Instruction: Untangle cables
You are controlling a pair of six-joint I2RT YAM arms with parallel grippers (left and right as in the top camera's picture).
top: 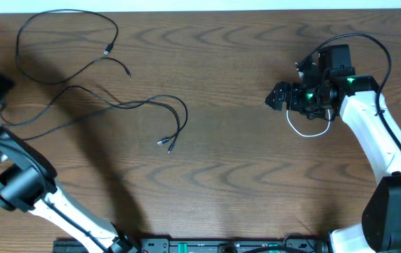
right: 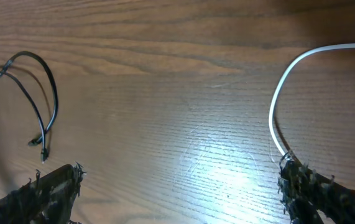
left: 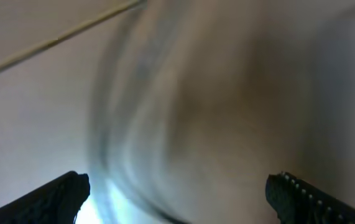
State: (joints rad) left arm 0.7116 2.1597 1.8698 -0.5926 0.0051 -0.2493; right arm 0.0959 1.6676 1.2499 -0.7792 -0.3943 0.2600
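Wood-grain desk (top: 228, 56), seen from overhead. Two black cables are laid out on the left half. The looped black cable (top: 74, 11) is spread at the far left corner, and its plug ends (top: 109, 49) are pointed back toward the middle. The long black cable (top: 185, 112) is run from the left edge toward the centre and bent back nearer, with its plugs (top: 166, 144) sat side by side on bare wood. Some crossing of the long cable over itself can be made out around the left-centre, but how it is wound cannot be told.

The white cable (top: 309, 132) is curled in a small loop on the right side, right under the right pincer (top: 279, 98), well apart from the black ones. In the right wrist view the right pincer (right: 180, 177) is seen with its jaws wide apart. The white cable (right: 275, 118) is curved down to one finger (right: 301, 183); touching or just beside cannot be told. The long cable's plugs (right: 43, 149) are seen off to the other side.

The left wrist view is badly smeared, but the left pincer (left: 178, 183) is shown spread apart, with nothing made out between the jaws. The left arm (top: 17, 176) is moving along the left edge.
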